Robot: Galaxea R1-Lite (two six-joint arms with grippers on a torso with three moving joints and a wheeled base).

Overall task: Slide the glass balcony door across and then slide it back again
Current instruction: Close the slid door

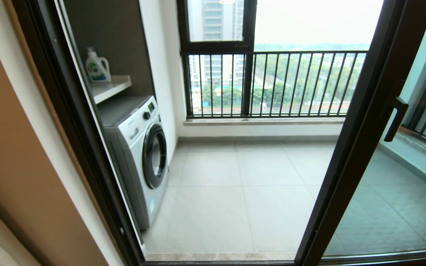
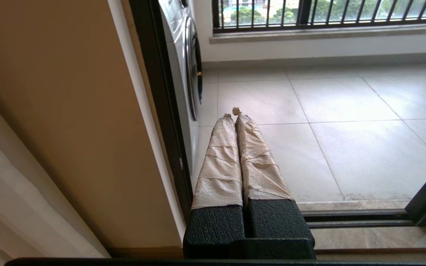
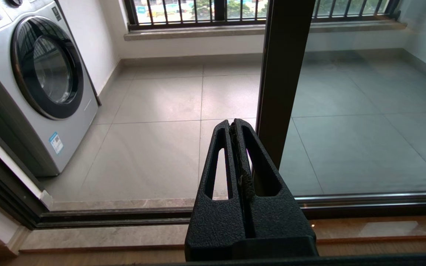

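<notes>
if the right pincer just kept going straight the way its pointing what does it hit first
Probably the dark upright frame of the glass balcony door. The shut right pincer points just beside that edge, so it could also slip past through the opening toward the balcony floor tiles; depth is unclear.

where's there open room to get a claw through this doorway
The clear gap lies between the washing machine and the glass balcony door's upright edge, over bare floor tiles. It is tight beside the washer. Both claws, left and right, sit shut, short of the threshold.

Left end effector (image 2: 234,112) black, fingers wrapped in tan paper tape, right end effector (image 3: 234,123) black textured plastic, slotted fingers
</notes>
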